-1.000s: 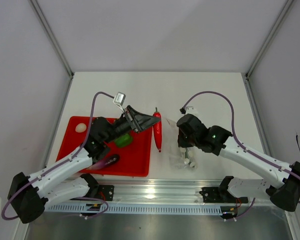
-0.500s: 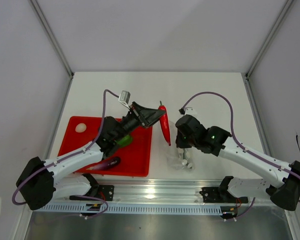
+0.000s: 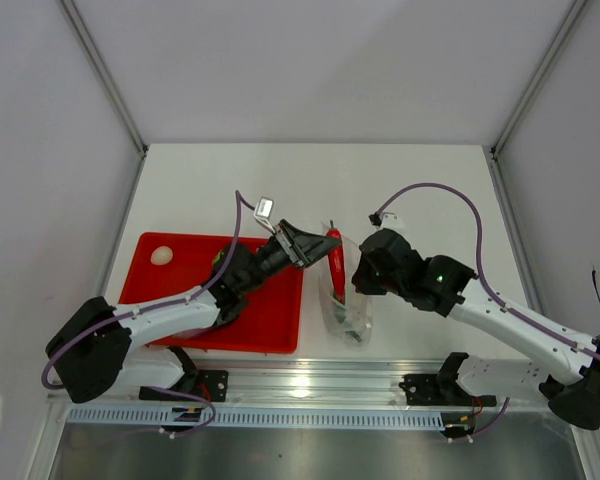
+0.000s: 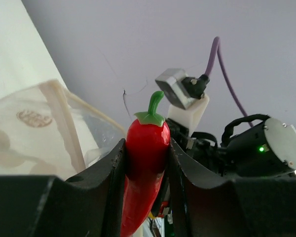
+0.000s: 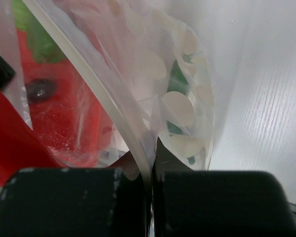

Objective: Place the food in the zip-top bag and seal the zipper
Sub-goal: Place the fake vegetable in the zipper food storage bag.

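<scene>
My left gripper (image 3: 323,249) is partly open. Its two black fingers are clamped on the upper body of a thin, glossy red plastic chili with a green stem (image 4: 147,143). From the top camera, the chili hangs tip-down over the open mouth of the crinkly clear plastic zip-top bag (image 3: 348,312), but I cannot tell whether its tip is inside yet.

The bag stands near the near edge of the white table (image 3: 420,190), just beside the right edge of the flat red plastic tray (image 3: 170,300). My right gripper (image 5: 150,178) is fully closed on the bag's top edge, pinching the pale zipper strip (image 5: 103,98) and holding that side of the mouth up. Through the plastic on the right wrist view I see something green (image 5: 179,79) already inside.

The tray lies toward the near left corner of the table. A small whitish round piece (image 3: 161,256) sits at its far left corner, and my left arm crosses over the tray and hides its middle.
</scene>
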Robot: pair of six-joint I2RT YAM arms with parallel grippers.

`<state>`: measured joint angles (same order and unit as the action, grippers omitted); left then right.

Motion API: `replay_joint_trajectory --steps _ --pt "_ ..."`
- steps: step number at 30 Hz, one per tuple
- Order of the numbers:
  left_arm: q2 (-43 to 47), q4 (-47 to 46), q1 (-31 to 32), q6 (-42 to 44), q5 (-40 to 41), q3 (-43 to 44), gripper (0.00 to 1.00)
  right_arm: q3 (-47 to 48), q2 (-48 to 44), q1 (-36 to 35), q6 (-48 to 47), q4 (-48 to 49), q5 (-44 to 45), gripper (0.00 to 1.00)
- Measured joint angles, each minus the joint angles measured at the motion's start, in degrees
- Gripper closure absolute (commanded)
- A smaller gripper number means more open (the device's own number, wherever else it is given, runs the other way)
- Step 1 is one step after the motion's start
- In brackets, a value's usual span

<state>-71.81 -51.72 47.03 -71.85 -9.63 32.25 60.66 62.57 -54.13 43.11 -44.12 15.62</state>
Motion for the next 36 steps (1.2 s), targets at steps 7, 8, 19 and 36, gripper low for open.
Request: replay_joint_trajectory --steps 7,8,19,36 --pt "0.5 9.5 1.9 2.3 0.7 -0.3 0.99 0.0 0.0 0.4 0.6 0.2 0.5 1.0" --pt "1.0 12.9 2.3 2.5 1.0 -0.2 0.99 0.0 0.0 0.4 0.7 0.2 0.7 1.0" --pt "2.3 36.4 4.6 3.3 3.1 6.6 0.25 0.0 0.7 0.1 0.8 0.3 2.5 1.0" --pt "15.1 48.1 4.6 15.8 4.7 12.7 0.0 0.0 1.4 -0.1 -0.4 0.1 4.2 1.0"
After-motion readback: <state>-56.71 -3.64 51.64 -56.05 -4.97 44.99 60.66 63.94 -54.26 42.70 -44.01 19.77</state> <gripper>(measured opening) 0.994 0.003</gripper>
